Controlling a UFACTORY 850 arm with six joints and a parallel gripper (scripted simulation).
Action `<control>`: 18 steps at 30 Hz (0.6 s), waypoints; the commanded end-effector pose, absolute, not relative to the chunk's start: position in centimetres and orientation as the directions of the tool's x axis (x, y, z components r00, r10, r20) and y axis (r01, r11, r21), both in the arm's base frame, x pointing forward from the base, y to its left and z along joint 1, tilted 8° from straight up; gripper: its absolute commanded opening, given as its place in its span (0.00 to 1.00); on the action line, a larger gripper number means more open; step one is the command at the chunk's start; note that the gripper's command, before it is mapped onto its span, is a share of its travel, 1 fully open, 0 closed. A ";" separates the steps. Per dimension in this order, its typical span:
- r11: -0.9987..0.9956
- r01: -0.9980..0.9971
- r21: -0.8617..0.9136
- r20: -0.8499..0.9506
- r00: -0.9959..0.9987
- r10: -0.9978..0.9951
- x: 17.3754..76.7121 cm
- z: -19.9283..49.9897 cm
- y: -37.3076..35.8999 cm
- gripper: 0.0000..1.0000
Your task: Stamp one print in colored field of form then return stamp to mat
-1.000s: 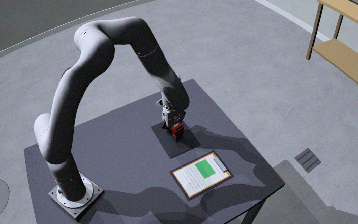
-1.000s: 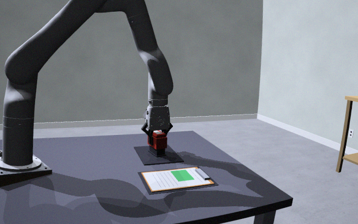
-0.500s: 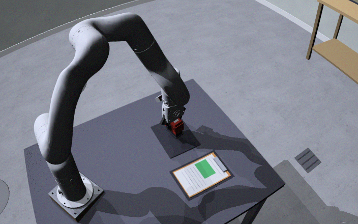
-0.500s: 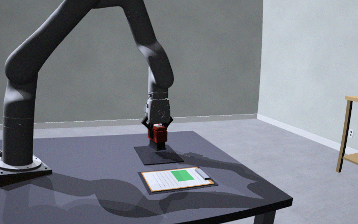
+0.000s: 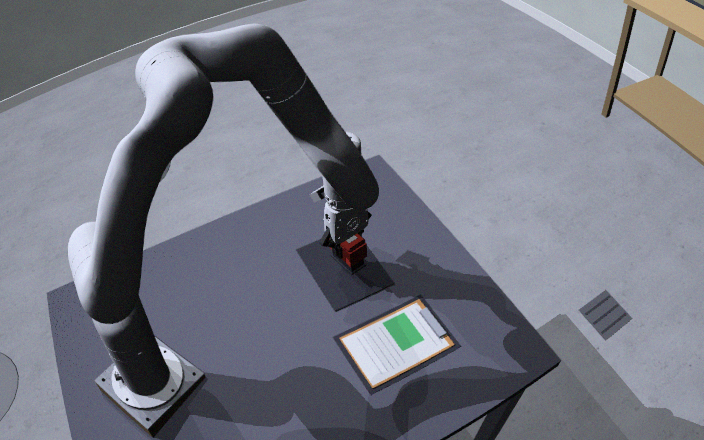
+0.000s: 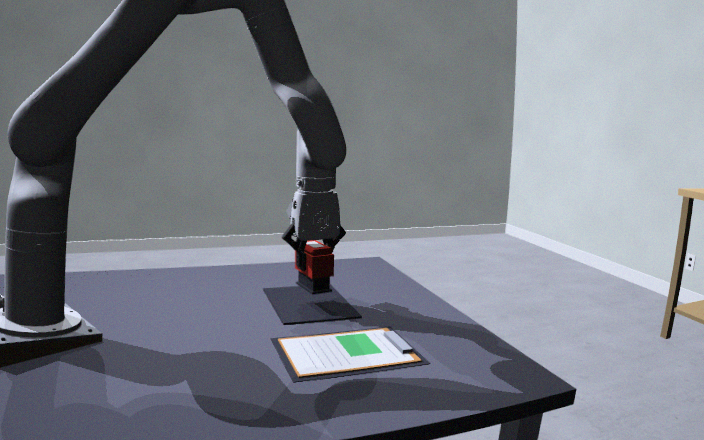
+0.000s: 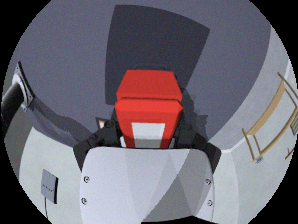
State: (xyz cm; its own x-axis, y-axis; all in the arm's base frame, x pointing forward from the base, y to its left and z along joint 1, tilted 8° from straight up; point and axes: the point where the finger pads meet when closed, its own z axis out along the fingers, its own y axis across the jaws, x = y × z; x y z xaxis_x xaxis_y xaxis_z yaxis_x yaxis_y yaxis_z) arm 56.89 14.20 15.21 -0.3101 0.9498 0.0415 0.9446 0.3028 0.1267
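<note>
The red stamp (image 5: 354, 250) (image 6: 314, 266) (image 7: 148, 112) with a dark base stands upright over the dark mat (image 5: 332, 290) (image 6: 295, 311) (image 7: 160, 30). My gripper (image 5: 348, 248) (image 6: 313, 249) (image 7: 148, 104) comes straight down on it and is shut on the stamp's red upper part. Its base looks at or just above the mat; I cannot tell if it touches. The form (image 5: 373, 352) (image 6: 321, 355) lies on an orange clipboard in front of the mat, with a green field (image 5: 402, 331) (image 6: 358, 344) near its clip end. No dark mark shows on the field.
The grey clip (image 5: 432, 322) (image 6: 398, 341) sits at the clipboard's right end. The arm's base (image 5: 147, 381) (image 6: 38, 326) is bolted at the table's left corner. A wooden shelf (image 5: 659, 98) (image 6: 685, 259) stands off the table to the right.
</note>
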 end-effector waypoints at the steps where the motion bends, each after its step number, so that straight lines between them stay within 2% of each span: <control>1: 0.185 0.975 0.121 0.056 -0.193 0.980 58.9 15.0 7.5 0.35; 4: 0.123 0.985 0.120 0.066 -0.131 0.989 59.5 14.7 3.2 0.35; 6: 0.123 0.985 0.120 0.066 -0.131 0.989 59.5 14.7 3.2 0.35; 7: 0.121 0.985 0.120 0.066 -0.130 0.989 60.2 14.5 -0.8 0.35; 13: 0.121 0.985 0.120 0.066 -0.130 0.989 61.9 14.1 -8.3 0.35; 18: 0.121 0.985 0.120 0.066 -0.130 0.989 62.3 14.0 -9.7 0.35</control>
